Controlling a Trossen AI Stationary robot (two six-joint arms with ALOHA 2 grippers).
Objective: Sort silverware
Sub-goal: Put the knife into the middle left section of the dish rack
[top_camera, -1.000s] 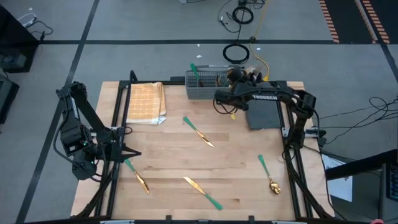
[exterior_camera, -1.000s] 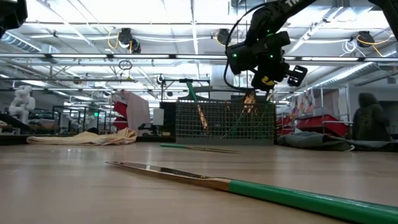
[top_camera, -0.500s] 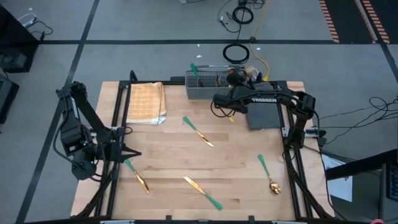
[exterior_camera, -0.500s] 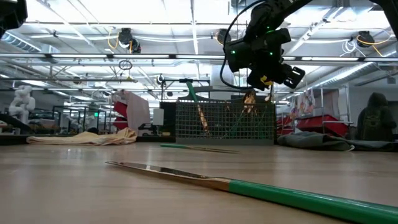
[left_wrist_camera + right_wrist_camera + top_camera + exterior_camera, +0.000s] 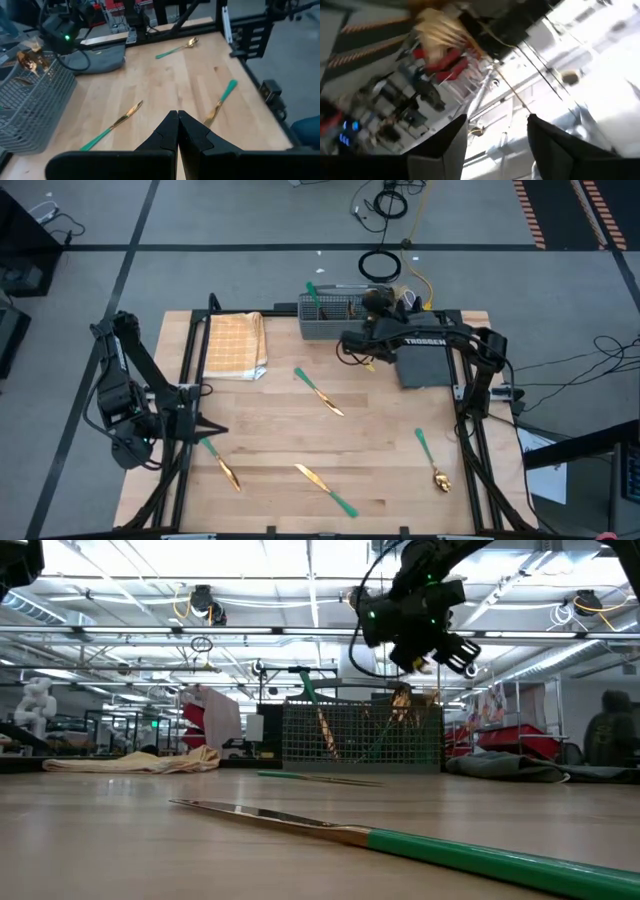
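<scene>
Drop step judged done: right gripper [image 5: 371, 301] is seen spread empty above basket [image 5: 330, 317]; next, bench [image 5: 380, 470] silverware [image 5: 319, 391] is to be fetched.

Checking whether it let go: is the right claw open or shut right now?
Open. In the right wrist view the right claw shows its two fingers standing apart with nothing between them, raised near the grey basket.

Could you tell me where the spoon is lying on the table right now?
In the high view the spoon lies near the table's right edge, beside the right arm's base, apart from the other pieces.
</scene>
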